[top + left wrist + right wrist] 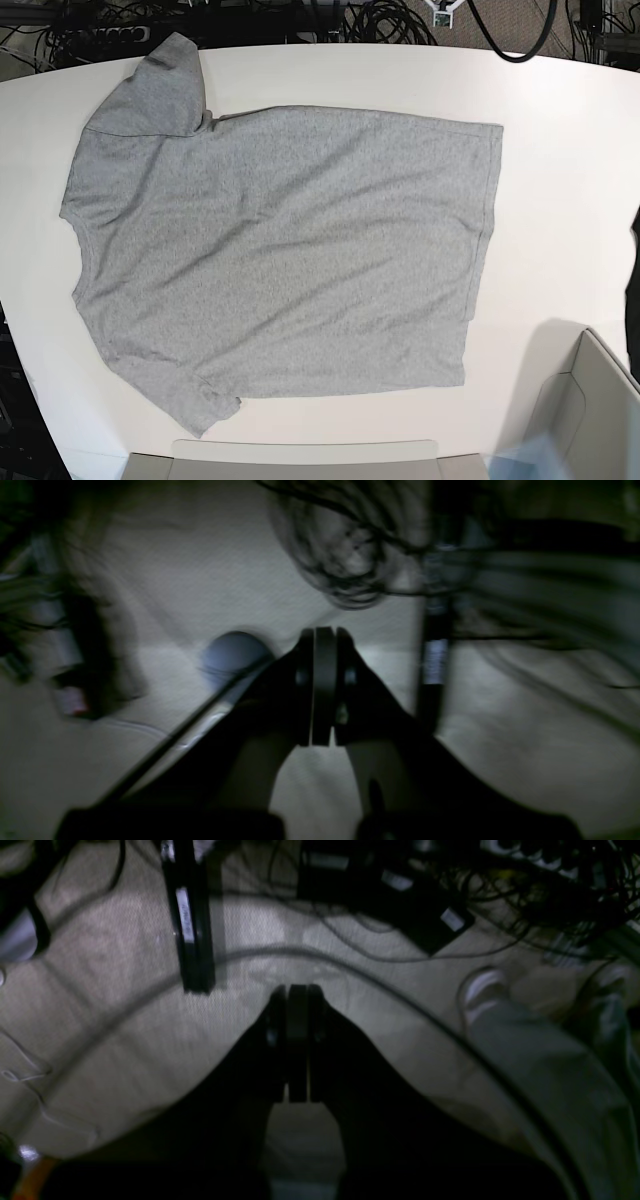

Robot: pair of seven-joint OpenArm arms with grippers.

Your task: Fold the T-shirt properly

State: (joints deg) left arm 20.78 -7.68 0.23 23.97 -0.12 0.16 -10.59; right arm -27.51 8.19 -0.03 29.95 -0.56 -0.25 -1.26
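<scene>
The light-grey T-shirt point(280, 250) lies spread flat on the white table point(560, 150) in the base view, with its neck and both short sleeves to the left and its hem to the right. No lettering shows on the upper side. Neither gripper appears in the base view. In the left wrist view my left gripper point(324, 635) is shut with nothing between its fingers, hanging over pale floor. In the right wrist view my right gripper point(298, 990) is shut and empty too, likewise above the floor. The T-shirt is out of both wrist views.
A grey bin point(590, 400) stands at the table's front right corner, and a grey edge point(300, 455) runs along the front. Cables point(380, 20) pile up behind the table. On the floor are a black post point(190, 920), cable tangles point(345, 540) and a person's shoe point(480, 990).
</scene>
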